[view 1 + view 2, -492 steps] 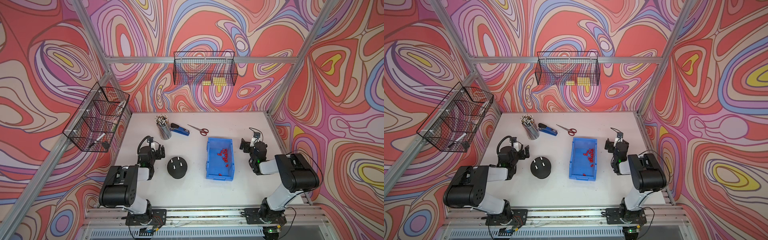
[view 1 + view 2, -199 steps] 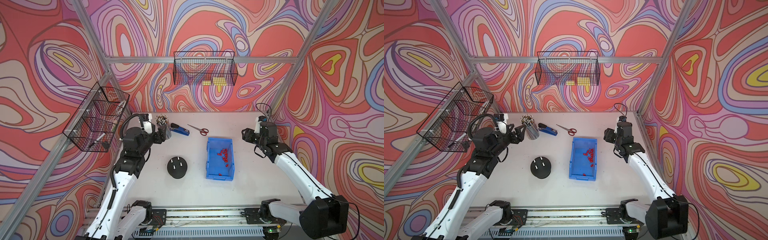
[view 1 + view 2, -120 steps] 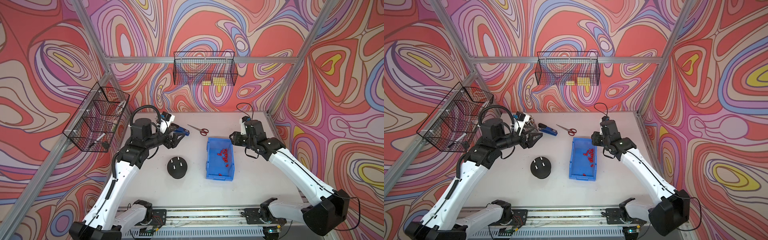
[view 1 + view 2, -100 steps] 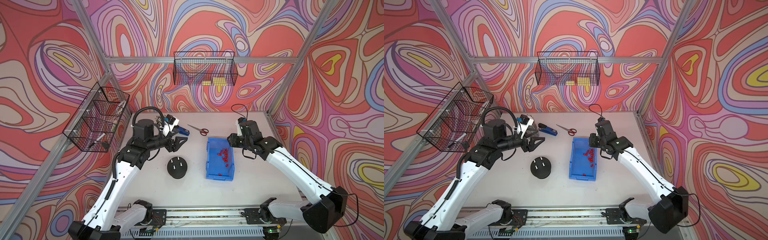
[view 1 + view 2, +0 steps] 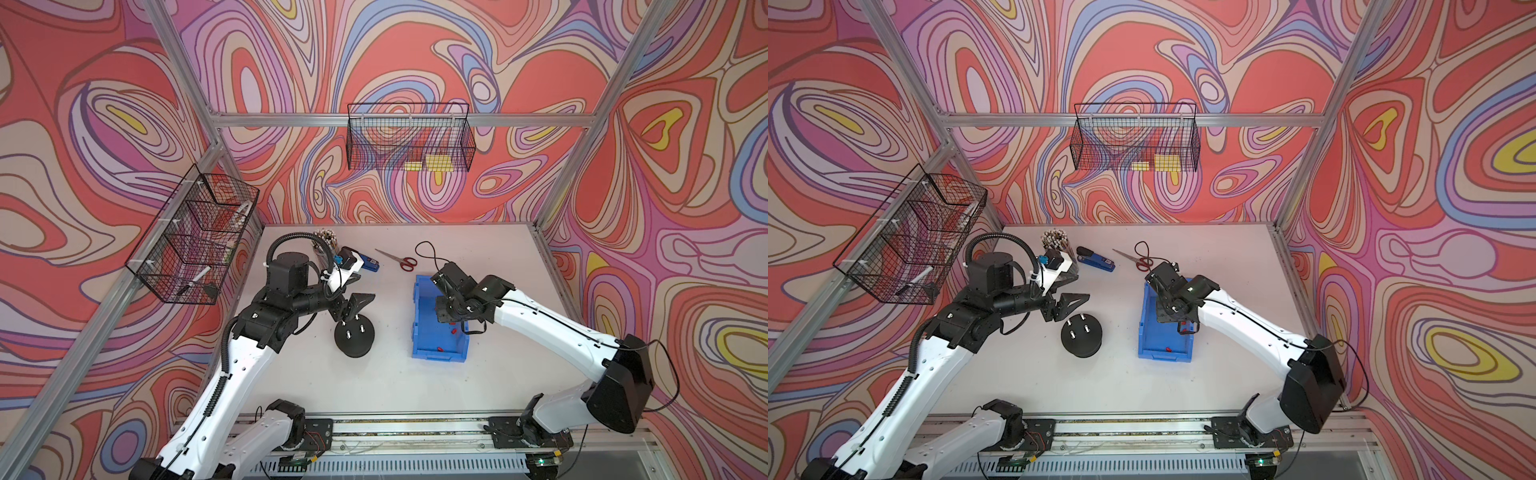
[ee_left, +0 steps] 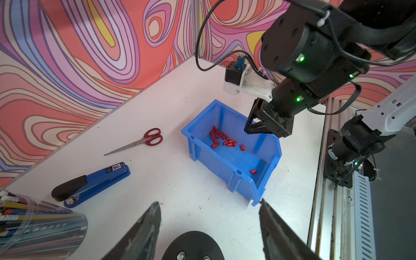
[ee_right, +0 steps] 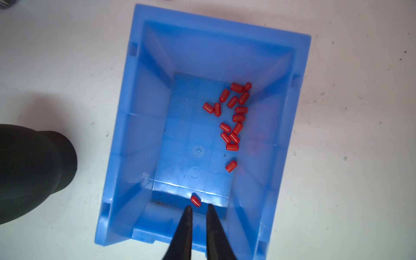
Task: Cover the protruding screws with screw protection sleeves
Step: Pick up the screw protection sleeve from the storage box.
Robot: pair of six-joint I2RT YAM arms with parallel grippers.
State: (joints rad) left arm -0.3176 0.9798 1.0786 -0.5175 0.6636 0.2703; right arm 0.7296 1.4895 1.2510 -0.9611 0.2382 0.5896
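The blue bin (image 7: 146, 112) sits on the white surface (image 5: 374, 382) at 3 o'clock from the black round base (image 5: 353, 345), well apart from it. It holds the screw protection sleeves (image 7: 234, 117): a loose red cluster lying on its floor along one long wall, with two strays apart from the rest. The right tool (image 7: 199, 207) hangs over the bin, its jaws drawn close with a slim gap between them and gripping nothing; in the wrist view one stray shows just past its tips. The protruding screws (image 5: 1087, 328) stand bare and upright on the base. The left tool (image 6: 209, 202) hovers over the base's 11 o'clock rim, jaws spread wide and holding nothing. Farther out at 11 o'clock a clear cup (image 6: 56, 225) holds pencils (image 5: 324, 237). The wire basket (image 5: 374, 137) on the back wall holds two yellow blocks (image 5: 434, 163); the side basket (image 5: 166, 232) holds what looks like a marker (image 5: 195, 279).
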